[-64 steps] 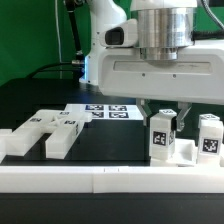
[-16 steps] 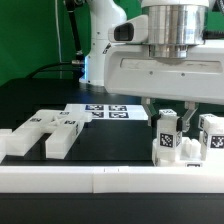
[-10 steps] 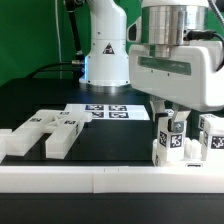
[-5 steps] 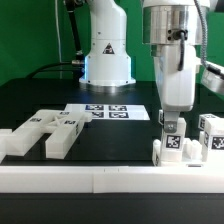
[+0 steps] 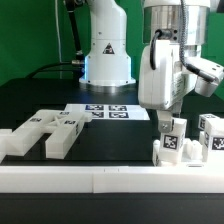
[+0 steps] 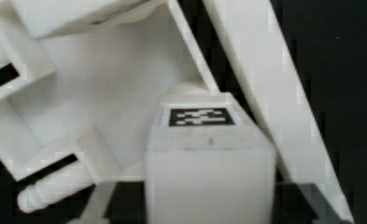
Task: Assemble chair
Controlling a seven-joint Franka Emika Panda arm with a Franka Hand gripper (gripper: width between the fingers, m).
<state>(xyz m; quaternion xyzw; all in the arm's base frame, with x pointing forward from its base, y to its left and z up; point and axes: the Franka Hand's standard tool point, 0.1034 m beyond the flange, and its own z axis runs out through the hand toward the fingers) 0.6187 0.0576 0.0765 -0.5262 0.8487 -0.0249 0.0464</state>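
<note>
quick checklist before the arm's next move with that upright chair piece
1. Pincer closed on the upright tagged post: ok.
2. Post sits centred between the fingers in the wrist view: ok.
3. Post fully seated in the base piece: cannot tell.
4. Post apart from the neighbouring tagged block: ok.
5. Loose parts well off to the exterior view's left, away from the arm: ok.

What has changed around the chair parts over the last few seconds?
The end effector has twisted around its vertical axis above the upright tagged post, which it seems to grip; the post shifted slightly toward the exterior view's right. Nothing was let go. The flat parts and the marker board stayed put; the other upright post also shifted slightly to the right.
</note>
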